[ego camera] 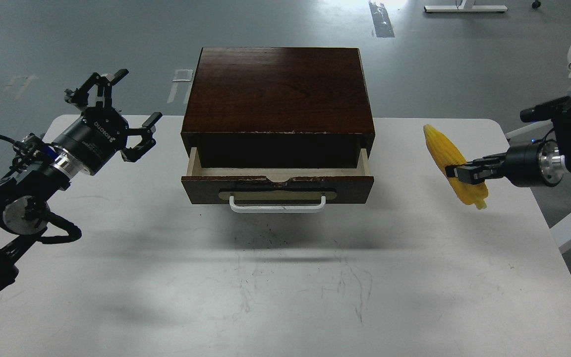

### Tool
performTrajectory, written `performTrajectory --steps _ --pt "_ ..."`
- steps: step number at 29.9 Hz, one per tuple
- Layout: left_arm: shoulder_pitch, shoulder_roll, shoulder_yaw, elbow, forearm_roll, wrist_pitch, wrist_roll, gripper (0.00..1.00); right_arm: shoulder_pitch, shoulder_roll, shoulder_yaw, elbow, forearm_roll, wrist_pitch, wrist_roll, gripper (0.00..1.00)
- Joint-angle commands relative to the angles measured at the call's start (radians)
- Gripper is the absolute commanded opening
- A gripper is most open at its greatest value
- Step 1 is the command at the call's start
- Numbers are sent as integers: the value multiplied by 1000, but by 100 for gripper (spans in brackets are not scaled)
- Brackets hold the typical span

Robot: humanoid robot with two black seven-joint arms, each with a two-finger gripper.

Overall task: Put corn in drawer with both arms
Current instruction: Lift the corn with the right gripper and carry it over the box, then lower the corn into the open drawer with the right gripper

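Scuffed and pen-marked, the white counter [285, 297] fills the near half of the head view, bare along its 6 o'clock edge. At the centre stands a dark brown wooden box [278, 89], its drawer [277, 184] pulled partly out toward the camera, showing pale wood sides and a dark hollow behind. A white bar handle [277, 204] on a beige plate hangs from the chipped drawer front.

At 9 o'clock, the left arm [23, 198] reaches in from the frame's edge, its left pincer [127, 106] spread wide with nothing between the fingers, held above the counter just beside the box's left wall and clear of it.

At 3 o'clock, the right arm [553, 158] comes in level from the frame's edge. Its right pincer [456, 172] is clamped across the middle of the corn [449, 153], a tapered yellow cob slanting from its pointed tip at the far left down to its stubby end nearer the camera. The cob sits well apart from the drawer, over the counter's right side; it is held clear of the surface.

Grey floor [67, 44] lies beyond at 12 o'clock.
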Motion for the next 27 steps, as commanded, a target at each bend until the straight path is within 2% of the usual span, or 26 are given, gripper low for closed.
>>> performTrajectory --steps 1,5,10,19,20,25,27 --pt "-2 1 0 0 0 0 0 99 156 -6 -30 49 -3 4 0 0" --pt "-3 1 0 0 0 0 0 99 361 35 -125 87 -3 4 0 0" --pt "-5 5 -8 0 0 0 0 99 521 197 -200 92 -3 2 0 0" --pt "-7 6 -12 0 0 0 2 99 642 530 -296 68 -6 -33 0 0" --pt "-7 6 -12 0 0 0 2 99 642 531 -296 68 -6 -33 0 0" --pt "-11 6 -12 0 0 0 2 99 664 699 -391 2 -58 -143 0 0" --pt "-13 8 -12 0 0 0 2 99 664 728 -405 -8 -69 -163 0 0"
